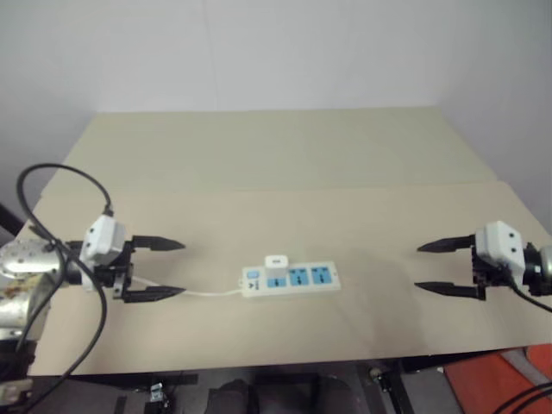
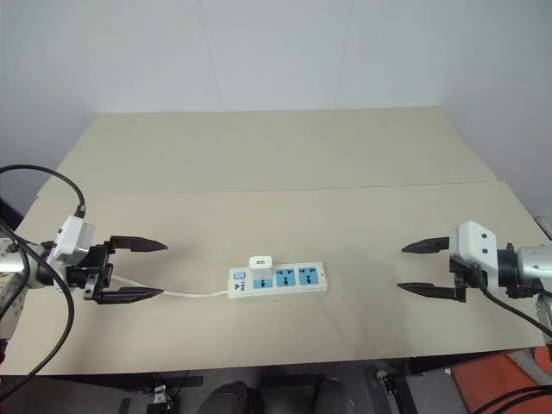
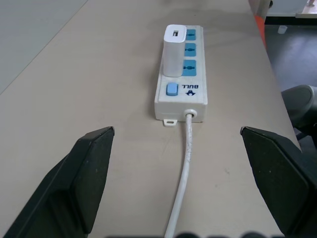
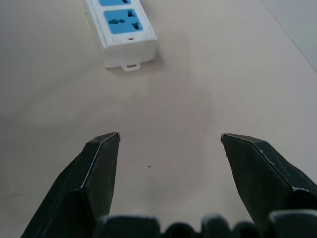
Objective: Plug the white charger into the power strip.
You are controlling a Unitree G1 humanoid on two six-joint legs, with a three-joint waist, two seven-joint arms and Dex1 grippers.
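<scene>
From the head camera, you looked down on a beige tabletop [image 1: 285, 172] against a white wall. The power strip [image 1: 290, 280] lay flat near the middle of the front half, its long side running left to right. The white charger [image 1: 277, 261] stood upright on it, seated at the blue socket face nearest the switch end, which pointed to your left. A thin white cord [image 1: 207, 293] ran from that end across the tabletop toward your left hand [image 1: 164, 269]. That hand hovered to the left of the strip, fingers spread wide and empty, pointing at it. Your right hand [image 2: 418, 267] hovered well apart on the far right, likewise released and holding nothing, pointing back toward the strip.

From the left wrist camera, you saw the strip end-on between two widely parted black fingers [image 3: 86, 173]. The blue switch [image 3: 171, 89] sat nearest, then the charger, then two free blue sockets beyond it.

From the right wrist camera, your open fingers [image 4: 96, 168] framed bare tabletop, with the strip's far end and its last socket ahead.
</scene>
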